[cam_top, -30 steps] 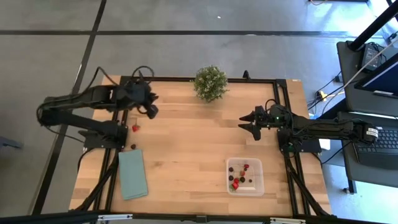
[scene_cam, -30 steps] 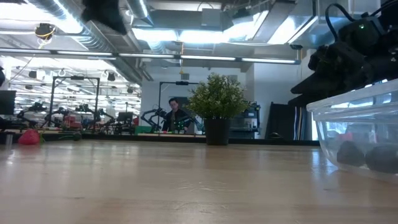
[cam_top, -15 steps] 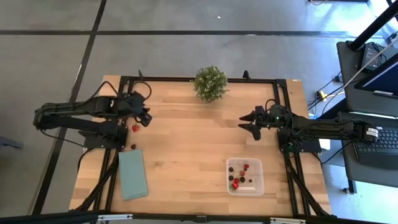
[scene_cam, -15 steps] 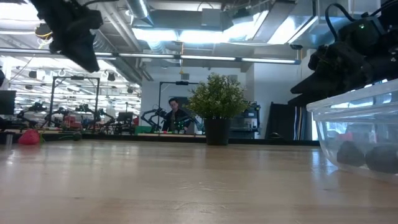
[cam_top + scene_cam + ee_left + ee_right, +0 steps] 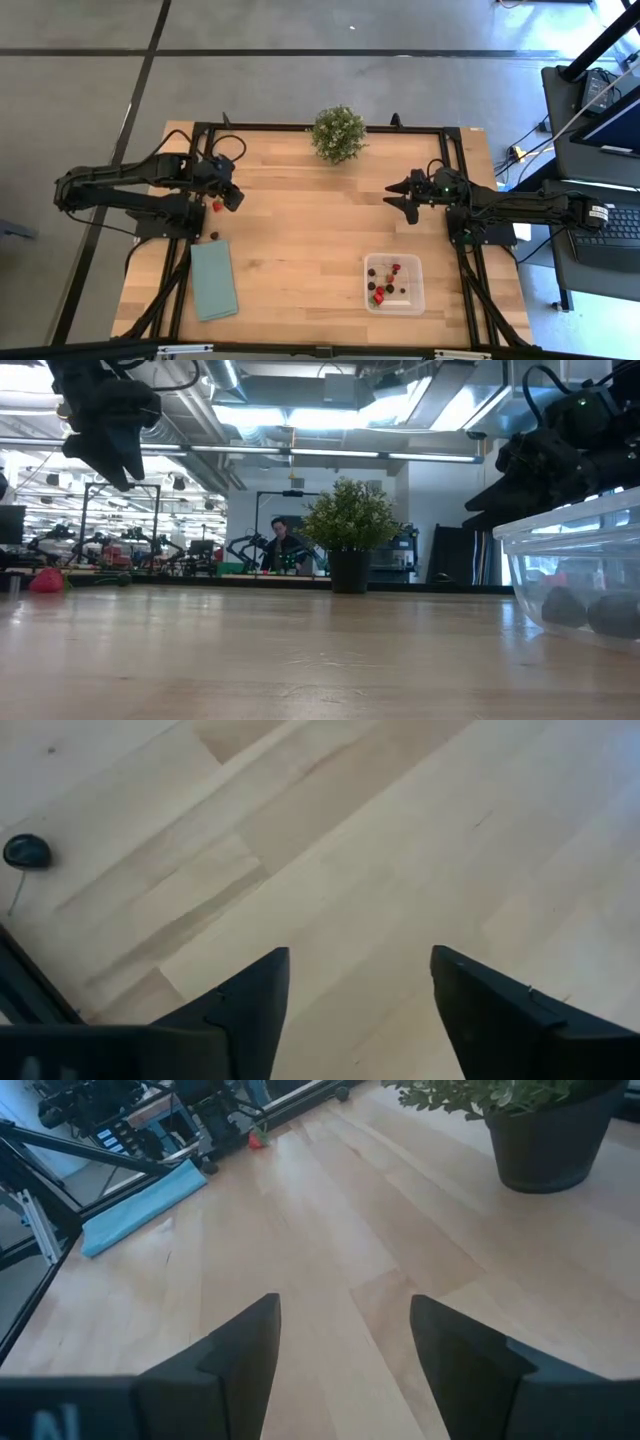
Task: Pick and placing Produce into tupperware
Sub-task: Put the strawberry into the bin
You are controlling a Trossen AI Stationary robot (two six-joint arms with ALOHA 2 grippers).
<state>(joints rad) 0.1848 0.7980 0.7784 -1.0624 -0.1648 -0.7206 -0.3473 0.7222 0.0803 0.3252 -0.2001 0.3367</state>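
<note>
High view, left gripper: the left gripper point(image 5: 232, 197) sits over the left part of the table point(image 5: 300, 250), near that edge; its fingers point(image 5: 250, 1005) stand apart in the left wrist view, with only bare wood between them and nothing held.
Low view, left gripper: it hangs in the air above the tabletop point(image 5: 108, 448), touching nothing.
High view, loose produce: a red berry point(image 5: 217, 206) lies just beside the left gripper, toward the table's near edge; a dark berry point(image 5: 213, 236) lies farther the same way, near the corner of the teal cloth point(image 5: 214, 280).
Left wrist view, dark berry: one dark berry with a thin stem point(image 5: 26, 851) lies on the wood ahead of the fingers and off to one side, apart from them.
High view, right gripper: the right gripper point(image 5: 400, 201) waits over the right part of the table, well apart from the left one; its fingers point(image 5: 240, 1350) are spread, with nothing between them.
High view, tupperware: the tupperware point(image 5: 394, 284) stands near the front edge, on the near side of the right gripper and apart from it; red and dark berries point(image 5: 383, 285) lie inside.
High view, potted plant: the potted plant point(image 5: 337, 133) stands at the far edge, between the two grippers and beyond both.
Low view, background: a person point(image 5: 280, 545) shows far off in the room behind the plant.
</note>
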